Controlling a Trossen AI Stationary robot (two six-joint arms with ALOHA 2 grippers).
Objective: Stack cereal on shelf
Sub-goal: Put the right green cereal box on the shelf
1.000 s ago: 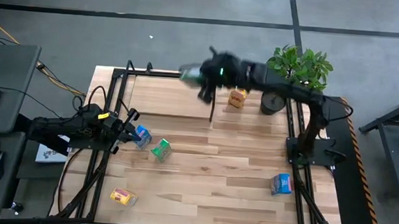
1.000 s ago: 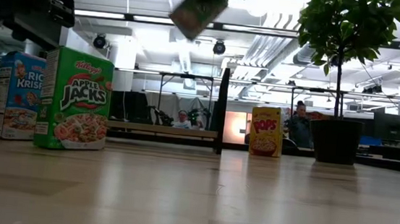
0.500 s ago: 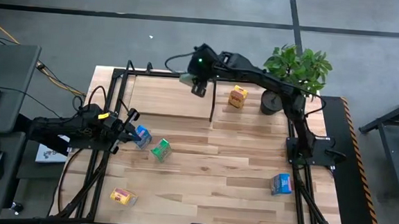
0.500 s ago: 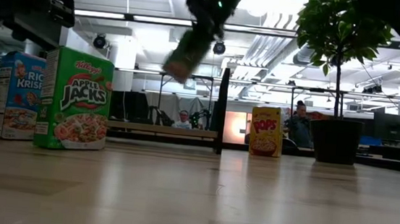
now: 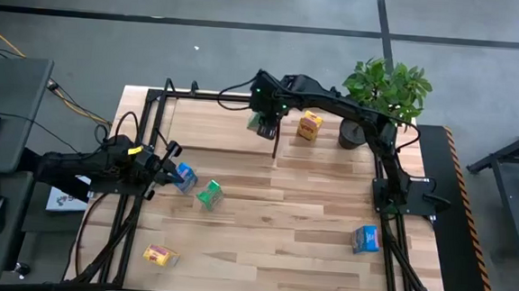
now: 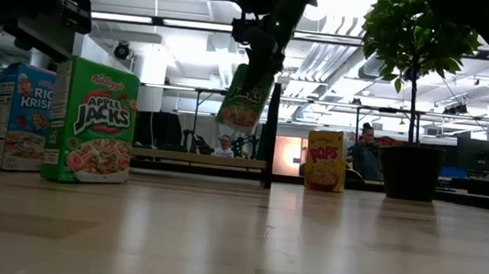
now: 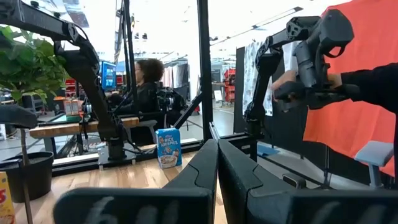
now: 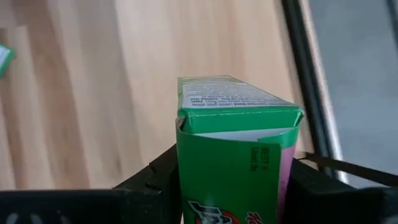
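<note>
I have the right end effector (image 5: 265, 128) clamped on a small green cardboard cereal box (image 6: 246, 97) above the far light wooden shelf (image 5: 216, 125); next, lower it upright beside the black divider (image 5: 275, 146) (left end effector (image 5: 170, 169) closed, idle at the left above the worktop).

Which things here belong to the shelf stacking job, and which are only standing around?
Job:
- green cereal box held in right gripper
- yellow Pops box right of the shelf
- Apple Jacks box
- two blue boxes
- yellow box

Not part:
- potted plant
- left gripper, waiting shut
</note>
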